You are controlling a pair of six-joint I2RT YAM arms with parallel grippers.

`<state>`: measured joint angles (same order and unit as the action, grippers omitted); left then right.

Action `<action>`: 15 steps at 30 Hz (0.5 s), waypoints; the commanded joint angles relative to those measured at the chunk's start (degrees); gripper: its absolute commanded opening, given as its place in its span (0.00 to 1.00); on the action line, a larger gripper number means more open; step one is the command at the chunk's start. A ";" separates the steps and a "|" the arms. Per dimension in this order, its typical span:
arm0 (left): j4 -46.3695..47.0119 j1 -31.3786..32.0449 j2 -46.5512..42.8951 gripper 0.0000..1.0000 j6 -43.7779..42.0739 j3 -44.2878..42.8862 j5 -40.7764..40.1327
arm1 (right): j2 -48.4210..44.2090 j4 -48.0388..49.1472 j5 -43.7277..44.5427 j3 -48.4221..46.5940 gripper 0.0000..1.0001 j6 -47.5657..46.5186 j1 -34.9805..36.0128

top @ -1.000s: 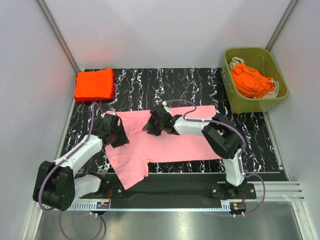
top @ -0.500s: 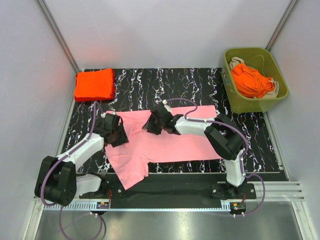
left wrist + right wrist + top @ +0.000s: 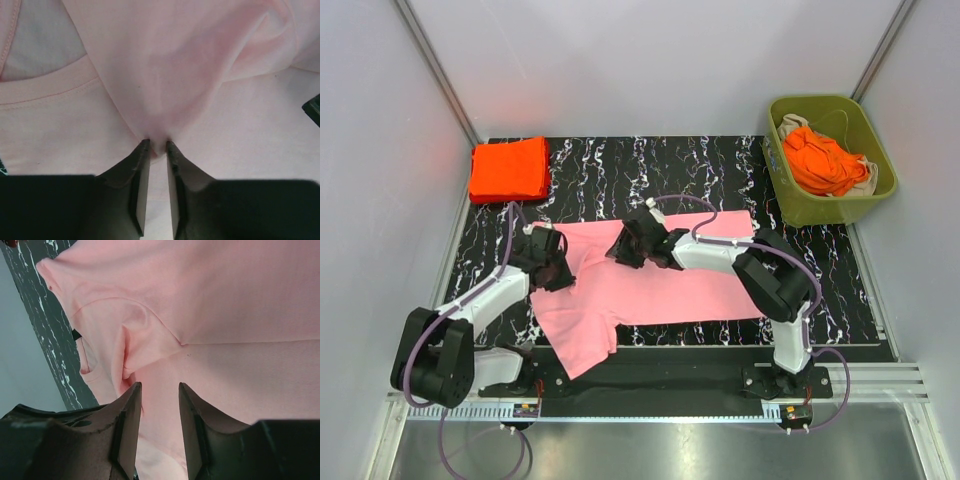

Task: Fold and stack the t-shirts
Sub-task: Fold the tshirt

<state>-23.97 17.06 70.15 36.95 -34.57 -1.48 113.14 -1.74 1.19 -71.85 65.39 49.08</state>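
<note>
top view: fingertips of left gripper [image 3: 551,272] and right gripper [image 3: 627,248] hidden under their own housings | pink t-shirt [image 3: 670,285]: neckline partly covered by left gripper | wrist views: shirt runs past picture edges | bin [image 3: 835,208]: beige cloth [image 3: 788,126] mostly buried under orange t-shirts [image 3: 825,160], number unclear | folded orange stack [image 3: 508,168]: layers too small to count

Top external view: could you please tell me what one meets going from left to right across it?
Folded orange-red t-shirts → left gripper → right gripper → olive-green bin. The pink t-shirt spans both grippers, so it is omitted.
</note>
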 commanded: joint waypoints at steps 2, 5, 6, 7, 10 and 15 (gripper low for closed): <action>2.88 0.26 1.39 0.13 -0.56 -1.55 1.21 | -4.68 1.21 3.29 0.49 0.43 -2.10 0.66; -0.89 -0.18 2.44 0.00 -1.35 -5.85 -2.38 | -5.04 1.21 3.82 -0.56 0.43 -4.55 0.93; -1.69 -0.53 2.97 0.00 -2.22 -7.17 -3.96 | -4.78 1.12 3.82 -1.00 0.42 -5.17 1.19; -2.39 -1.49 4.19 0.00 -2.58 -9.97 -4.58 | -4.34 1.21 4.17 -1.79 0.43 -6.14 1.72; -4.59 -3.95 6.48 0.00 -3.81 -14.38 -5.29 | -2.85 1.21 4.87 -2.76 0.42 -6.67 2.77; -5.92 -7.91 10.79 0.00 -5.22 -19.30 -4.77 | 0.32 0.33 4.70 -5.57 0.41 -5.98 4.09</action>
<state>-28.53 11.11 79.02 33.63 -51.05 -4.89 112.18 -1.80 3.97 -73.69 60.14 52.01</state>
